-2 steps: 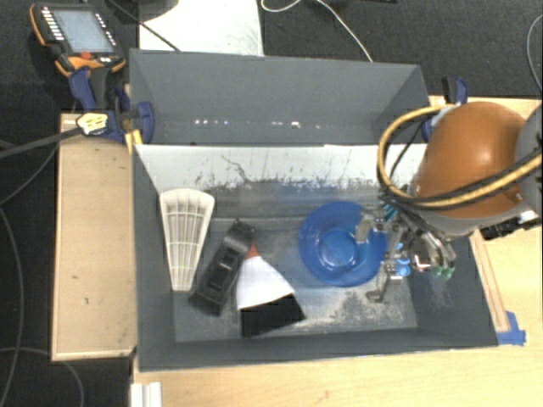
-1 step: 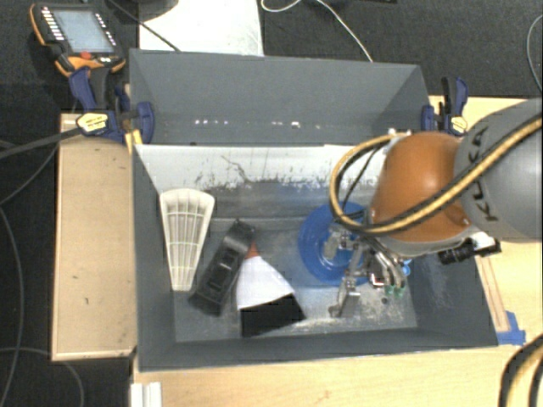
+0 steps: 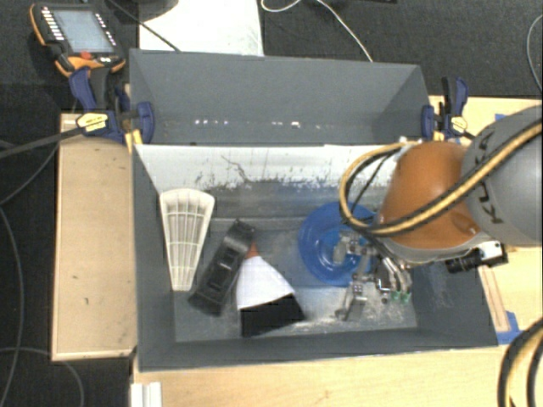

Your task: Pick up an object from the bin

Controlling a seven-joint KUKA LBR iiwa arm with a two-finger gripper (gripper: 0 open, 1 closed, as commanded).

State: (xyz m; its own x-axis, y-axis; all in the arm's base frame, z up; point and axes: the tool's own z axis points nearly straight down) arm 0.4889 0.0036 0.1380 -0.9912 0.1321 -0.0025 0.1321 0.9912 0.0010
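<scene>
hand (image 3: 361, 299) sits low in the grey bin (image 3: 271, 100), at about 4 o'clock on the bin floor. the orange wrist cover (image 3: 424, 197) looms over it, and i cannot tell whether the hand is wide or narrow.

nearest thing: a blue round dish (image 3: 327, 244), just toward 2 o'clock of the floor's middle. the hand is at the dish's 4 o'clock edge, close beside it; contact unclear. i see nothing held.

judgement: the dish looks the likely pick. it lies flat and shallow, so a grip across the rim seems better than one across the whole disc. square up over the rim, go straight down, close, lift plumb so it does not skid toward the wall at 3 o'clock.

bin contents, well apart from the hand:
- white ribbed fan-shaped scoop (image 3: 187, 236), 9 o'clock, near the wall.
- black oblong block (image 3: 222, 265), between scoop and centre, lying slantwise.
- white cone with a black base (image 3: 263, 295), 7 o'clock, touching or just beside the block.
</scene>
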